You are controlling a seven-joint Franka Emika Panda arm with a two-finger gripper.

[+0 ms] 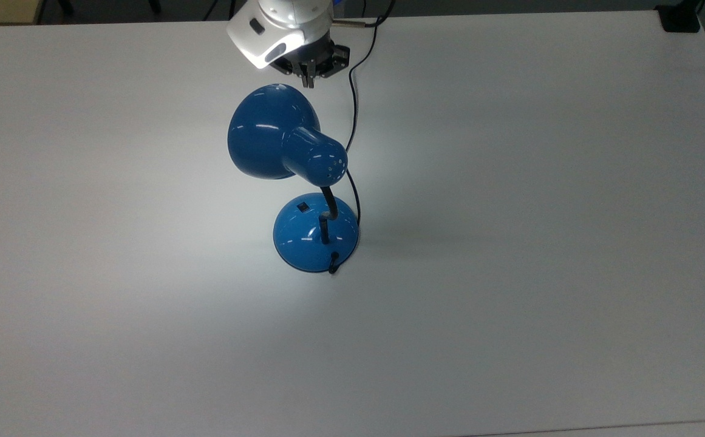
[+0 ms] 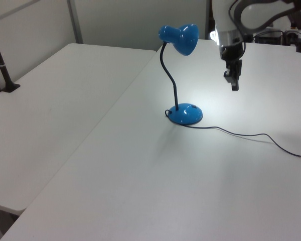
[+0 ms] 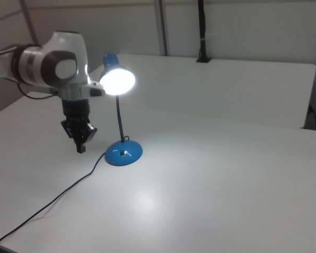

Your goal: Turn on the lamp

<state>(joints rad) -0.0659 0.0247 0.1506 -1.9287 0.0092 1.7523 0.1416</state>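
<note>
The lamp [image 1: 288,152] stands lit at the top view's centre on the table [image 1: 540,243]. My claw [image 3: 80,147] hangs empty, fingers together, at the right view's left, apart from it.

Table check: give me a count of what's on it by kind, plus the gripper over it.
Lamp, blue, lit: 1
Black cord trailing from its base: 1
Gripper, raised off the table, fingers together: 1
Total: 3
</note>
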